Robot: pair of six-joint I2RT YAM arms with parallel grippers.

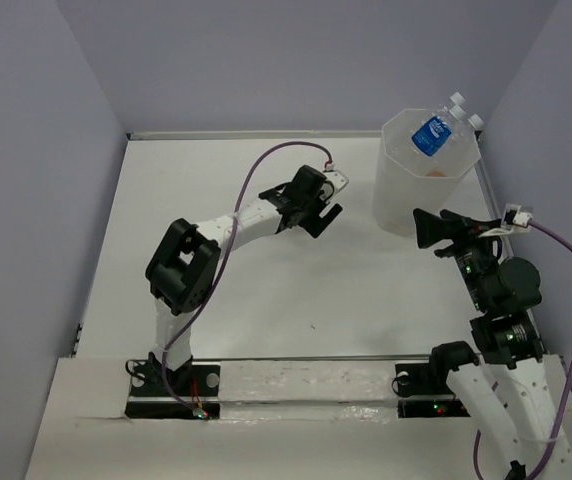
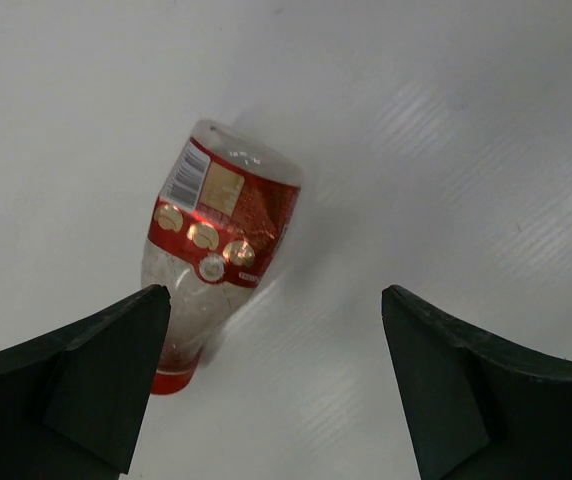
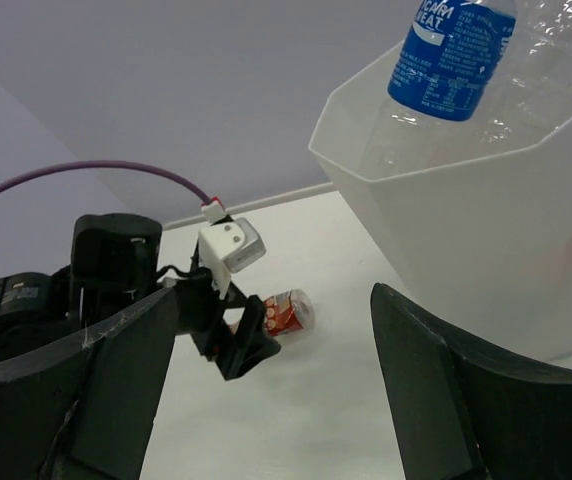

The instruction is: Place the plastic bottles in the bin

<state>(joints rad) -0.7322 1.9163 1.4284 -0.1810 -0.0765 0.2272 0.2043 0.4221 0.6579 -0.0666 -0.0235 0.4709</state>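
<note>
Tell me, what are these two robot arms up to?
They're clearing plastic bottles into the white bin, which already holds several, including a blue-labelled bottle. The left claw hangs open over a red-labelled bottle lying on the table, not gripping it. The right claw is open and empty beside the bin.

The white table (image 1: 266, 300) carries the tall translucent bin (image 1: 398, 200), standing upright in its far right corner, and one clear red-labelled bottle (image 2: 216, 260) with a red cap, lying on its side on bare surface toward the far edge, well apart from the bin.
</note>
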